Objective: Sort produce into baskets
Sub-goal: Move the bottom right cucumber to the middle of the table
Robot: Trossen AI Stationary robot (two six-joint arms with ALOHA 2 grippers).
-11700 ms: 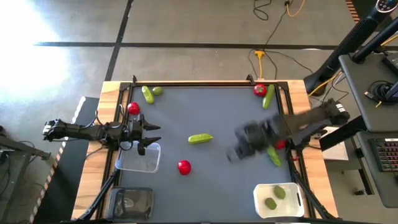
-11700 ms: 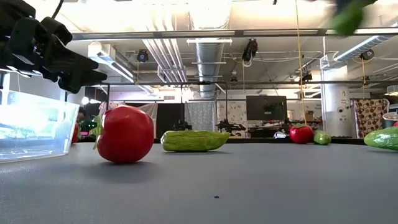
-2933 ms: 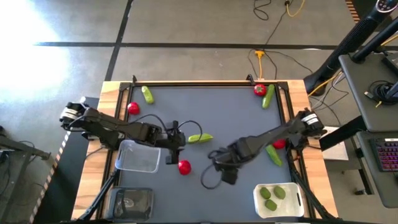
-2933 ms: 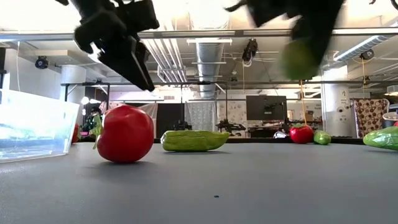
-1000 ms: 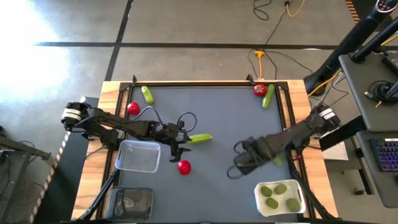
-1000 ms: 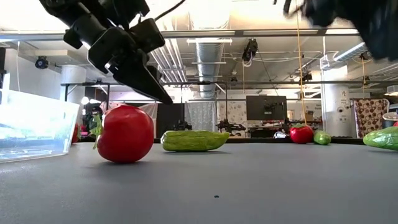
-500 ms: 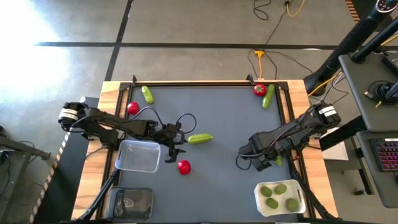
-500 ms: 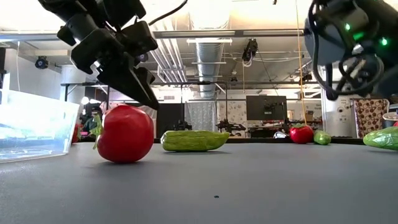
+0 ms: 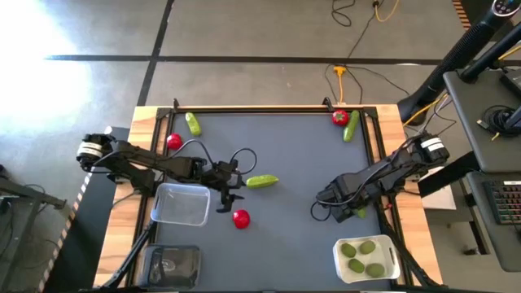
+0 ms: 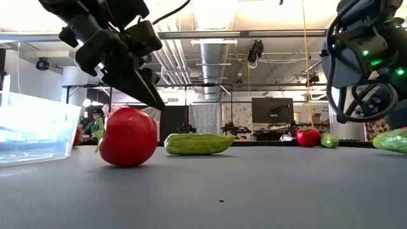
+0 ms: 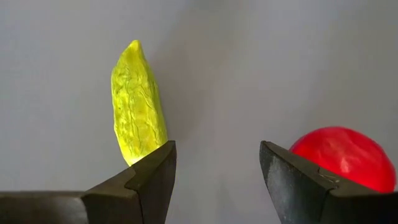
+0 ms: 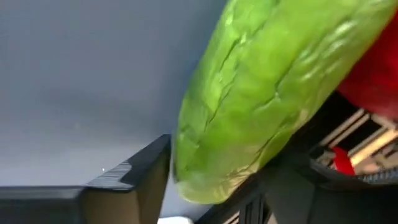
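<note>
limes [image 9: 360,255] already sit in the white basket [image 9: 339,262], lower right; tomatoes and cucumbers remain scattered. left gripper [image 11: 214,171] hangs open and empty over the centre tomato [image 9: 241,218]; right gripper's [image 9: 352,210] state i cannot tell.

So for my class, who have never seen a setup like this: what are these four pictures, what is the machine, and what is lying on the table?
This is a robot with two dark arms at a gray table, sorting toy produce into trays. One picture looks straight down, one looks level across the tabletop, and two come from cameras on the arms' wrists.

The left gripper is open and empty, between a cucumber and a tomato. The right gripper has a finger on each side of another cucumber at the right edge; whether it grips it is unclear.

The white tray holds four limes. The clear tray beside the left arm looks empty. A dark tray sits off the left front corner. More tomatoes and cucumbers lie near the far corners.
</note>
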